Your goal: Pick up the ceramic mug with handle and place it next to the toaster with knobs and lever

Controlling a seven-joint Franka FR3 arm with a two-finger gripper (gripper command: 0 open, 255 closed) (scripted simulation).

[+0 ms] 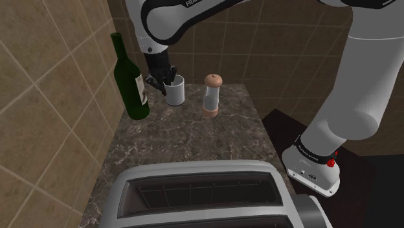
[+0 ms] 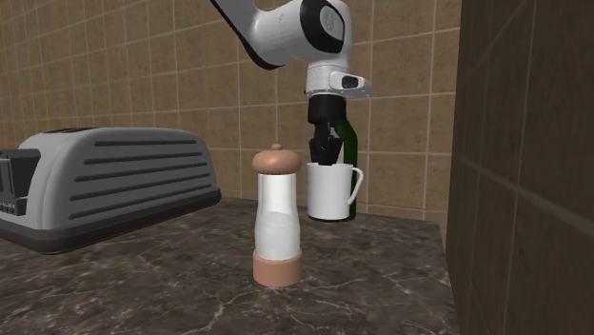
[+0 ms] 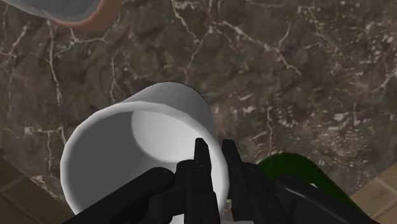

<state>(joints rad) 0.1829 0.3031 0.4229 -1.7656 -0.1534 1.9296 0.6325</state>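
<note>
1. The gripper (image 1: 169, 80) pinches the rim of the white mug (image 1: 176, 96), one finger inside, one outside
2. In the shoulder view, bottle (image 1: 131, 81) at its 9 o'clock, grinder (image 1: 212, 95) at 3, toaster (image 1: 194, 171) at 6

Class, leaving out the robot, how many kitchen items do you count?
4: toaster at the shoulder view's near edge; green bottle by the tiled wall; white mug beside it, tool clasping its rim; grinder beside the mug. Others may be hidden.

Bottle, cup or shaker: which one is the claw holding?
The white mug: the gripper pinches its rim, one finger inside and one outside. The green bottle and the brown-capped grinder beside it are untouched.
</note>
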